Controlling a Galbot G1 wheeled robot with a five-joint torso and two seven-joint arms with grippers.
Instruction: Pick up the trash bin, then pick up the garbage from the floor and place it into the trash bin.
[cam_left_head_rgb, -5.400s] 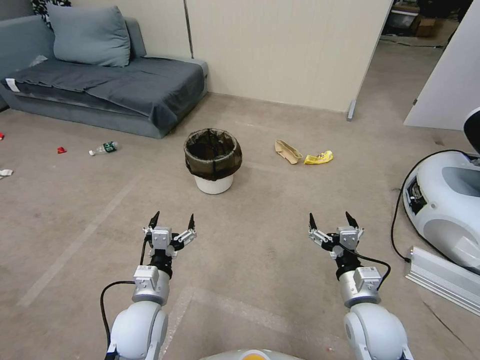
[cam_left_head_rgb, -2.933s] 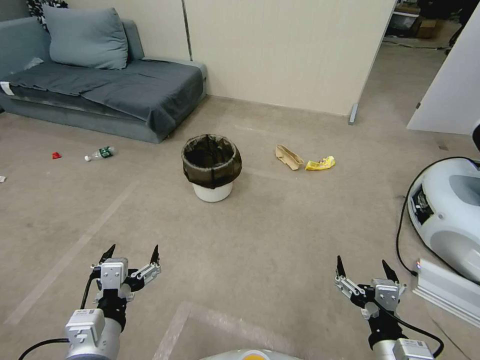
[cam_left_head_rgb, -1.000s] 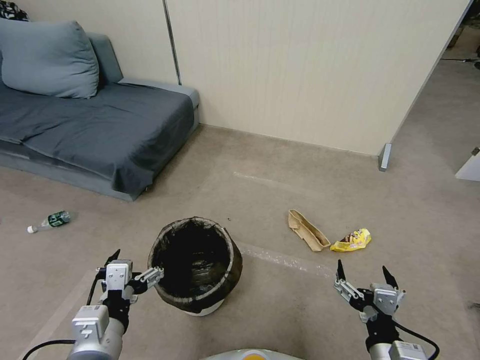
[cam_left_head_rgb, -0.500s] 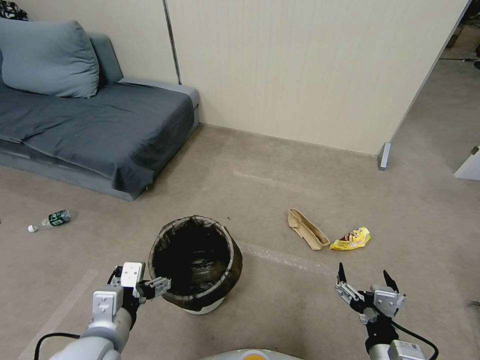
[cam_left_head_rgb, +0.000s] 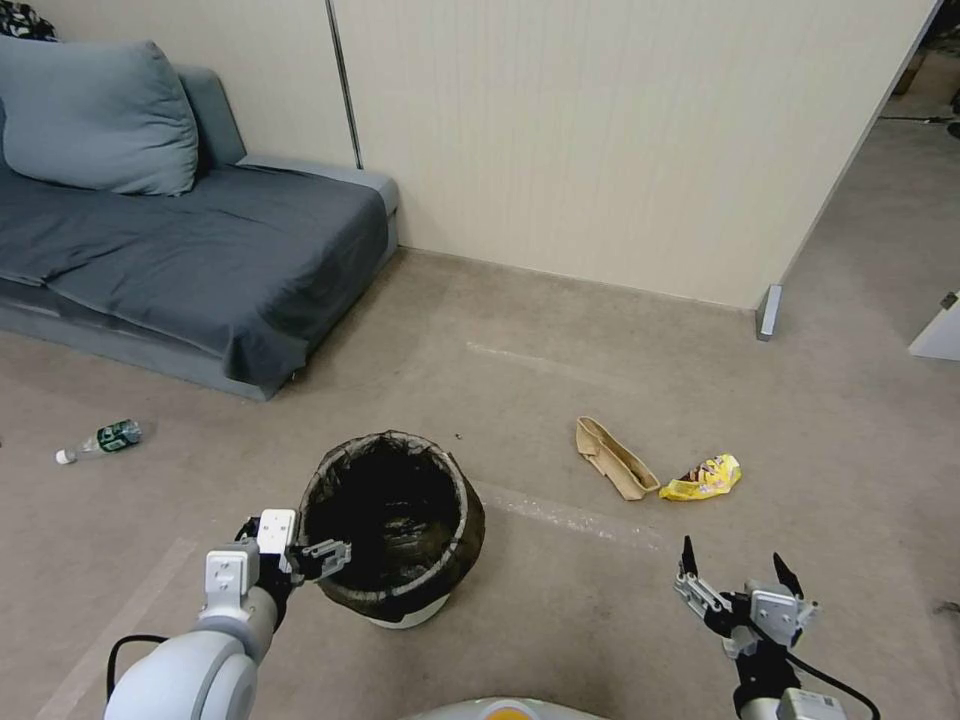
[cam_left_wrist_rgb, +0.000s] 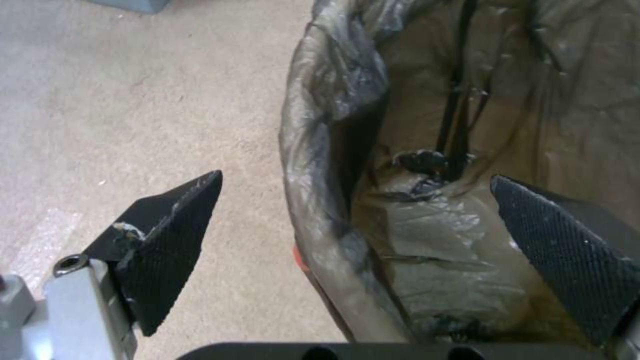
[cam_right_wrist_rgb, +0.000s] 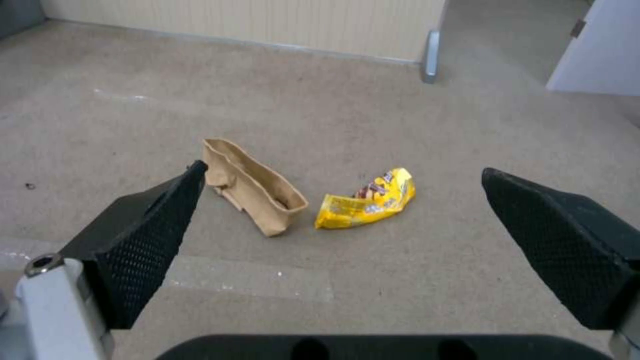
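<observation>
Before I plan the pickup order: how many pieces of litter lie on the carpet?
3: a clear bottle by the sofa on the left; a tan paper carton and a yellow wrapper side by side, right of the trash bin. More may lie outside the frame.

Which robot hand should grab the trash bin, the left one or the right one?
Probably the left gripper: it is open at the trash bin, with the rim between its fingers. The right gripper hangs open farther off, facing the tan carton.

- Before me runs a cream panelled wall (cam_left_head_rgb: 600, 140), ending at a grey metal foot (cam_left_head_rgb: 768, 312).
- To my left stands a grey-blue sofa (cam_left_head_rgb: 200, 250) with a cushion (cam_left_head_rgb: 95, 115).
- Beige carpet (cam_left_head_rgb: 500, 330) covers the floor, crossed by a clear tape strip (cam_left_head_rgb: 570, 517).
</observation>
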